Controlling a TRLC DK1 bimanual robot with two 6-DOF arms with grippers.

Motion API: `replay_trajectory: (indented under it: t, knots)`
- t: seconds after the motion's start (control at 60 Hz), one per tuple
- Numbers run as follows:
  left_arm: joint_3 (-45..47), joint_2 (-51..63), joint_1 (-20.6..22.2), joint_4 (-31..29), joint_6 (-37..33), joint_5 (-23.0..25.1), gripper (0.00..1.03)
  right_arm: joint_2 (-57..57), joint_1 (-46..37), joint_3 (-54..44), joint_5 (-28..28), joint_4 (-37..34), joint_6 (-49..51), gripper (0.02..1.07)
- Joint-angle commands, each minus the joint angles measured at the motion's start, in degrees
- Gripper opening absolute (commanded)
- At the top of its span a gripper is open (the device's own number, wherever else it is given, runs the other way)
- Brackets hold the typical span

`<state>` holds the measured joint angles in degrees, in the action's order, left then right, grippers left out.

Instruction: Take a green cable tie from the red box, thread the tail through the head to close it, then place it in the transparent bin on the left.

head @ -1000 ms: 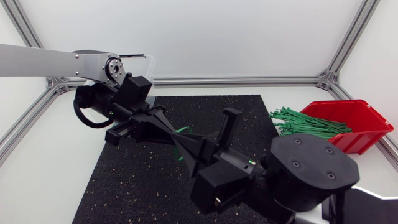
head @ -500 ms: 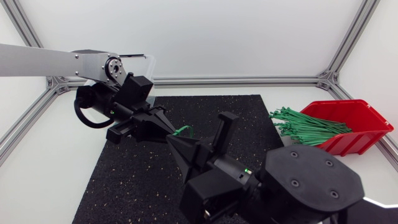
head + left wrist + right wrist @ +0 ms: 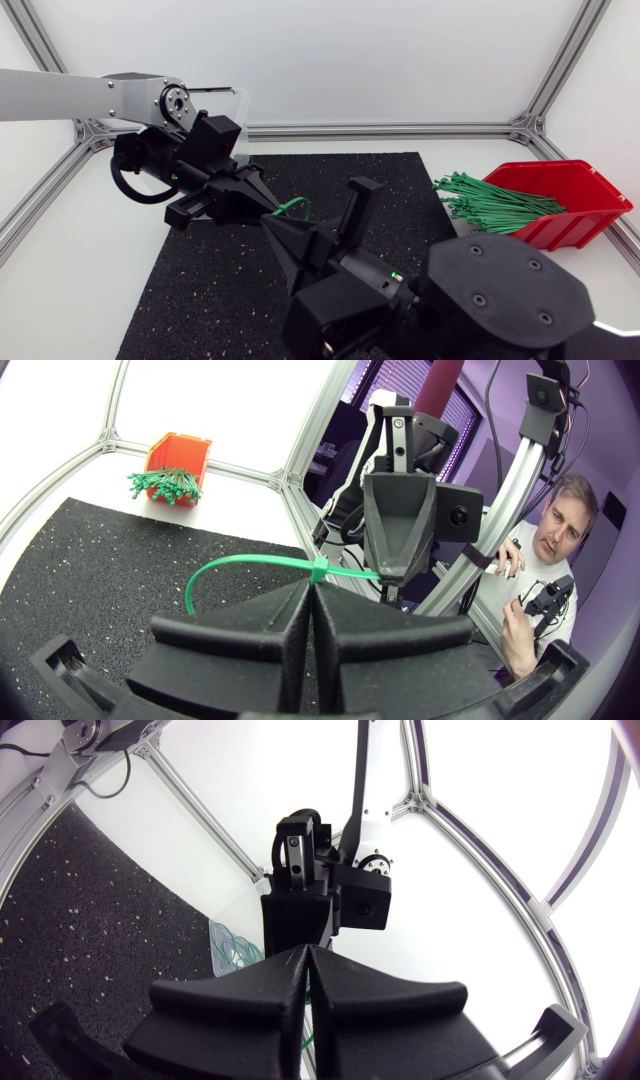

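Note:
A green cable tie (image 3: 294, 208) hangs as a loop above the black mat between my two grippers. In the left wrist view the cable tie (image 3: 240, 563) arcs from my left gripper (image 3: 312, 594) up to its head (image 3: 319, 568), and its tail runs on into my right gripper (image 3: 397, 572). My left gripper (image 3: 260, 204) is shut on the loop's end. My right gripper (image 3: 273, 223) is shut on the tail. The red box (image 3: 565, 190) at the right holds several green ties (image 3: 490, 200). The transparent bin (image 3: 228, 100) stands at the back left, half hidden behind my left arm.
The black mat (image 3: 220, 290) covers the table's middle. In the right wrist view my left gripper (image 3: 300, 920) faces my right gripper (image 3: 305, 954), and green loops (image 3: 228, 945) lie in the clear bin behind it. Aluminium frame rails (image 3: 400, 129) border the table.
My right gripper has shifted a little to the left, still tip to tip with my left gripper, with the tie between them. My left arm's wrist has drawn back slightly.

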<state>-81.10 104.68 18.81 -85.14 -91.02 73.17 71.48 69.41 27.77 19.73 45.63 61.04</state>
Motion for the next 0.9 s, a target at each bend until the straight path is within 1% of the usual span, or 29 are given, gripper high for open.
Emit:
replay_trajectory:
  t: [0.0, 0.033, 0.067, 0.1, 0.117, 0.133, 0.183, 0.25, 0.267, 0.3, 0.383, 0.5, 0.6, 0.783, 0.833, 0.883]
  knots:
    - [0.9, -2.0, -0.3, 0.9, 1.7, 0.6, 0.03, -0.9, 0.5, 1.8, -3.5, 3.0, 1.5, 0.23]
    - [0.7, -2.5, -0.4, 0.9, 2.1, 0.5, 0.03, -0.9, 0.1, 1.4, -3.6, 3.3, 1.5, 0.35]
    - [0.6, -3.1, -0.4, 0.9, 2.3, 0.5, 0.03, -1.0, -0.1, 1.0, -3.6, 3.3, 1.5, 0.39]
    - [0.6, -3.7, -0.4, 0.9, 2.5, 0.5, 0.03, -1.0, -0.2, 0.6, -3.6, 3.7, 1.6, 0.49]
    - [0.5, -4.0, -0.4, 0.9, 2.7, 0.5, 0.03, -1.1, -0.3, 0.4, -3.6, 3.8, 1.8, 0.56]
    - [0.5, -4.3, -0.5, 0.9, 2.8, 0.5, 0.03, -1.2, -0.3, 0.1, -3.6, 3.8, 1.8, 0.61]
    - [0.5, -5.2, -0.5, 0.9, 3.1, 0.4, 0.03, -1.6, -0.5, -0.3, -3.6, 3.9, 1.9, 0.69]
    - [0.3, -6.0, -0.5, 0.9, 3.9, 0.4, 0.03, -2.7, -0.6, -0.2, -3.6, 4.3, 1.9, 0.9]
    - [0.2, -6.2, -0.5, 0.9, 4.0, 0.4, 0.03, -2.9, -0.6, 0.0, -3.6, 4.3, 2.0, 0.93]
    - [0.0, -6.7, -0.6, 0.9, 4.5, 0.4, 0.03, -4.1, -0.8, 1.0, -3.6, 4.5, 1.9, 1.02]
    - [-0.6, -7.2, -1.1, 1.0, 5.4, 0.4, 0.03, -5.8, -1.8, 1.5, -3.6, 4.5, 1.6, 1.03]
    - [-1.6, -8.3, -2.0, 1.1, 6.7, 0.5, 0.03, -6.4, -6.9, 0.0, -5.4, 4.6, 1.0, 1.03]
    - [-1.8, -10.0, -2.5, 1.2, 7.4, 0.5, 0.03, -7.1, -10.3, -1.2, -5.7, 4.5, -0.5, 1.03]
    - [0.4, -16.6, -2.6, 3.9, 8.3, 0.5, 0.03, -9.3, -12.7, -3.7, -6.8, 4.0, -1.6, 1.03]
    - [1.4, -18.2, -2.8, 5.3, 8.4, 0.5, 0.03, -9.4, -13.5, -3.9, -7.2, 3.9, -1.9, 1.03]
    - [2.2, -20.5, -3.1, 7.8, 10.3, 0.4, 0.03, -9.5, -14.1, -4.0, -7.6, 3.9, -2.1, 1.03]
